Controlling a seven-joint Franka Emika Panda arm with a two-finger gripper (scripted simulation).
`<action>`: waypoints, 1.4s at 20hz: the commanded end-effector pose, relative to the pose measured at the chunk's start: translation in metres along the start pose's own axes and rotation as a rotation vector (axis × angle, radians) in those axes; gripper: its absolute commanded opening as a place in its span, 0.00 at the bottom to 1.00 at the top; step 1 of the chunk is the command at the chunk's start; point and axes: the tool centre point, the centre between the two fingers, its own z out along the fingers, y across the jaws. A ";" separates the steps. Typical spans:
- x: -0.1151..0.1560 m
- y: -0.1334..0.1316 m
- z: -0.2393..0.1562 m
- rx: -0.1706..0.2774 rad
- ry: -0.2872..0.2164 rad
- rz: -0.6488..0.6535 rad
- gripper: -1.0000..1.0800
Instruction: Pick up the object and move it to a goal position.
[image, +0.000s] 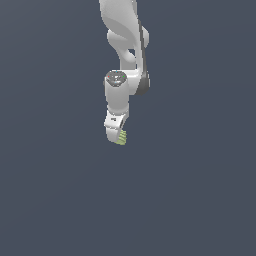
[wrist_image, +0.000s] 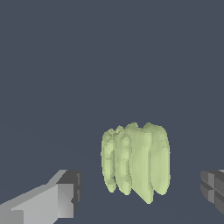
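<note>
1. The object (wrist_image: 135, 164) is a small yellow-green lump made of ridged layers pressed side by side, like a stack of rounded slabs.
2. In the wrist view it sits between the two fingers (wrist_image: 65, 194), nearer the middle of the gap, with clear dark space on each side of it. Neither finger touches it.
3. In the exterior view the object (image: 121, 137) shows as a tiny green patch at the tip of the gripper (image: 116, 134), partly hidden by it.
4. The jaws stand wide open, well wider than the object, and hold nothing.
5. One finger shows a pale grey body ending in a dark pad; the other finger shows only its dark ribbed pad (wrist_image: 213, 190) at the picture's edge.
6. The white arm (image: 125, 45) comes down from the top of the exterior view, bends at a rounded joint, and points the gripper downward.
7. Everything around is a flat, plain dark blue-grey ground (image: 200, 200). Whether the object rests on it cannot be told.
</note>
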 end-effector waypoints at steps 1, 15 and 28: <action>0.000 0.000 0.004 0.000 0.000 -0.001 0.96; 0.000 -0.001 0.049 0.000 0.000 -0.005 0.96; 0.000 0.000 0.048 -0.001 0.000 -0.005 0.00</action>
